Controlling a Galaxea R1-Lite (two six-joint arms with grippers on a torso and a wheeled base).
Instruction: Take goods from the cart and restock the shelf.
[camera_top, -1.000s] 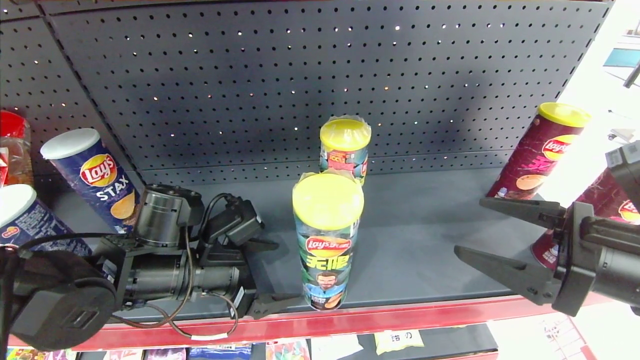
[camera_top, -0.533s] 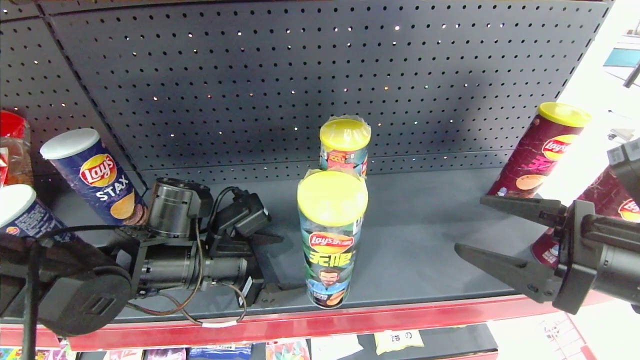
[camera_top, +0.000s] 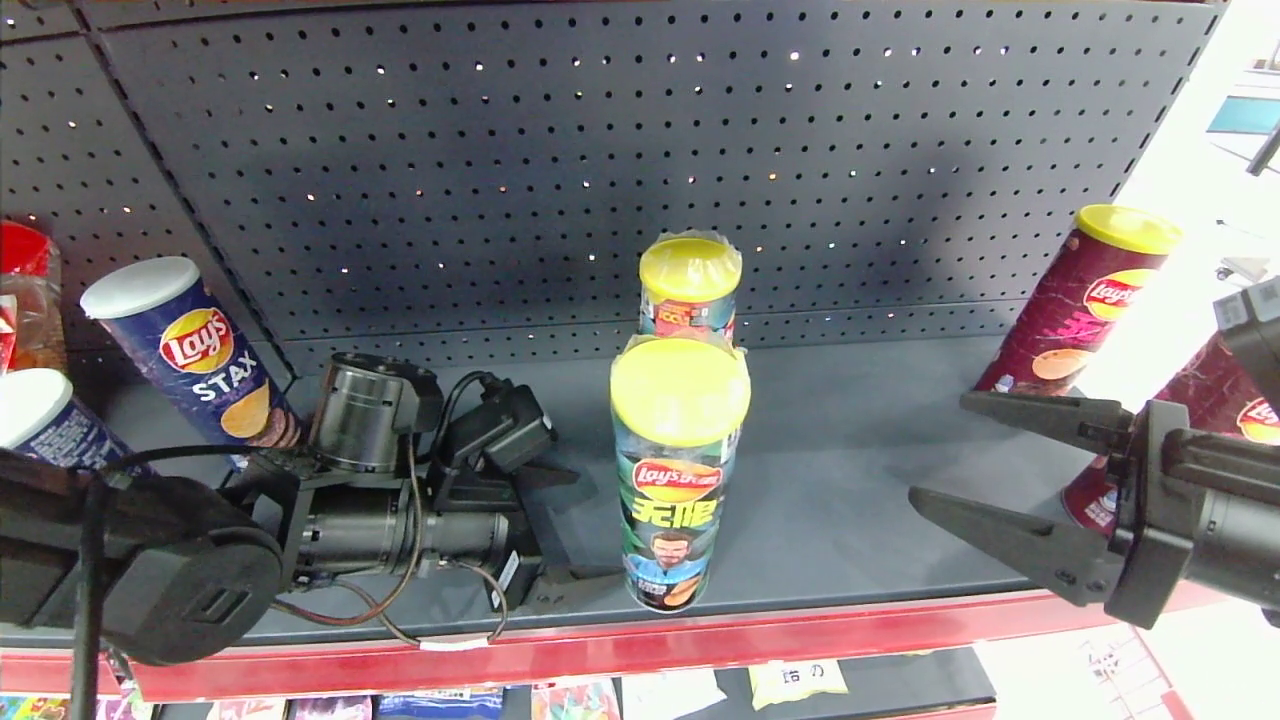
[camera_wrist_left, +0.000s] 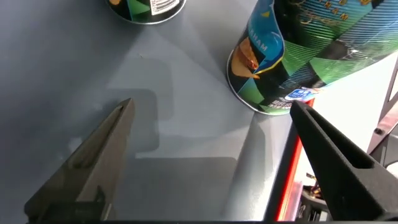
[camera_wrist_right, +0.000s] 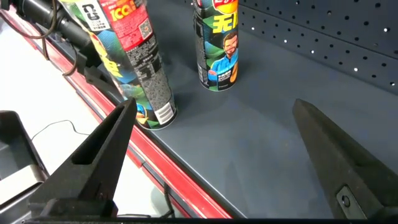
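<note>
Black, wedge-shaped fingers of the left gripper (camera_top: 570, 530) stand apart on the matte grey metal shelf (camera_top: 850, 480), one tip just beside the base of the upright green cylindrical chip canister with glossy wrap and yellow plastic lid (camera_top: 680, 470). This canister stands near the red front rail (camera_top: 800, 630). Tapered black fingers of the right gripper (camera_top: 940, 450) are also spread, holding nothing.

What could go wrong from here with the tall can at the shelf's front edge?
1. The front can stands tall right by the red shelf lip. A low nudge from the left gripper, whose open jaws sit at its base, might tip it off the shelf.
2. Pushed back, it could knock over the rear can standing behind it.
</note>
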